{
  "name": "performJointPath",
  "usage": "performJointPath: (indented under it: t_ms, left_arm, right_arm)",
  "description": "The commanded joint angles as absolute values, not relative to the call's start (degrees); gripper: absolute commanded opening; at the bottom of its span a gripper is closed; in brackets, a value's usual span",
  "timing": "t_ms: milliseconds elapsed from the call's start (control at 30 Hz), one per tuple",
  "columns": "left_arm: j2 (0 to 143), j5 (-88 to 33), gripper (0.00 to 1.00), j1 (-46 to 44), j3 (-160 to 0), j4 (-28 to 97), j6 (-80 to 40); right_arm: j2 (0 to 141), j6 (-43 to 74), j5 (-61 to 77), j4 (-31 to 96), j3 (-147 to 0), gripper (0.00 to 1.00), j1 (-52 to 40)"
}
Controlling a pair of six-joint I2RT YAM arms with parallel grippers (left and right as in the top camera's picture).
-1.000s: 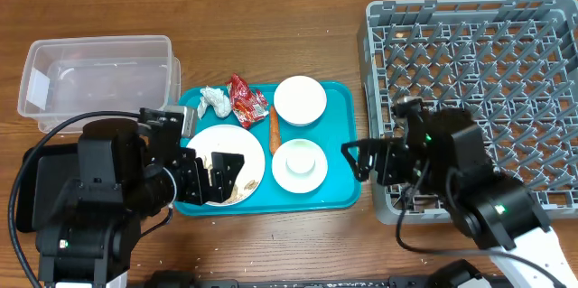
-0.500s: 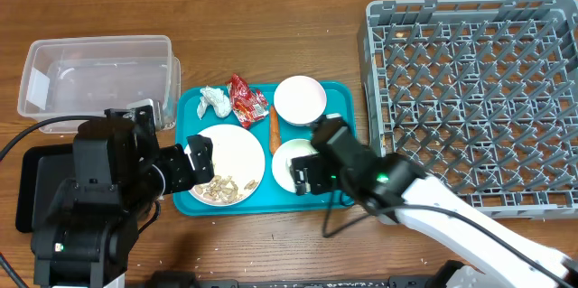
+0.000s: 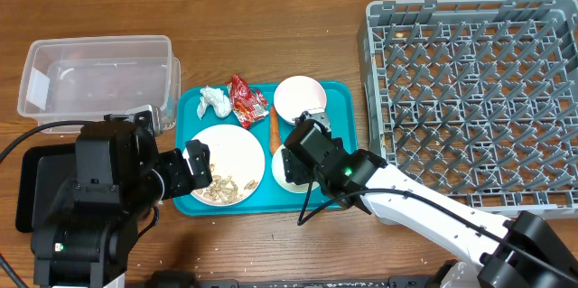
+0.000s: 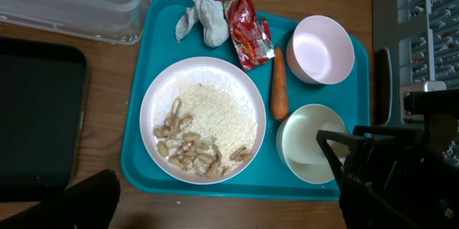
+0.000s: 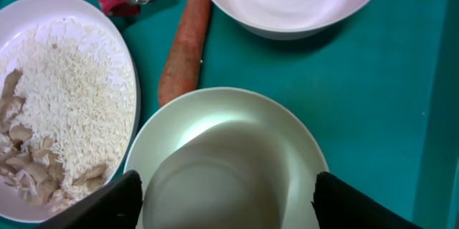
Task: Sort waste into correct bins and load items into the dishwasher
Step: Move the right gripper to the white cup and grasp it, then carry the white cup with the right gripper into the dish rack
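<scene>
White bowl (image 5: 229, 164) straddled by right tool (image 5: 226, 202), fingers (image 5: 107, 204) apart, left tool (image 3: 191, 171) spread beside plate (image 3: 239, 148)

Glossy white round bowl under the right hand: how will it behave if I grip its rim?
The glossy white round bowl looks rigid and shiny, so probably slippery. It appears empty, so likely light, and may skate on the smooth teal plastic tray if nudged. A one-sided rim pinch could tip it.
</scene>
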State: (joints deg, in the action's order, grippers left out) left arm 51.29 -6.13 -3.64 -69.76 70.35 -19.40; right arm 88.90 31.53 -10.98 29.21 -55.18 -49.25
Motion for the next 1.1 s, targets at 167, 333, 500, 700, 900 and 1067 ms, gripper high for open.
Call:
performJointPath:
  t_ms: [167, 333, 500, 700, 900, 1067]
  left_arm:
    - [51.37, -5.32, 1.0, -3.33, -70.96, 70.35, -20.12]
    - [51.37, -5.32, 1.0, -3.33, -70.96, 70.54, -20.12]
    - [51.37, -5.32, 1.0, -3.33, -70.96, 70.57, -20.12]
    - [51.37, -5.32, 1.0, -3.33, -70.96, 70.54, -20.12]
    - [51.37, -5.32, 1.0, -3.33, -70.96, 70.57, -20.12]
    - [51.37, -5.32, 1.0, -3.33, -70.96, 70.57, -20.12]
  right_arm:
    - [91.0, 31.79, -11.7, 29.28, -56.23, 0.75, -49.54]
    - [91.44, 31.75, -10.28, 29.36, -56.23, 0.7, -49.56]
    - [91.22, 31.51, -10.94, 32.4, -58.96, 0.54, -49.54]
    - [89.17, 31.29, -15.9, 43.07, -69.01, 0.49, -49.54]
    - [85.95, 31.42, -17.1, 53.15, -78.28, 0.46, -48.53]
    - [80.4, 32.25, -18.0, 58.89, -79.77, 0.46, -43.7]
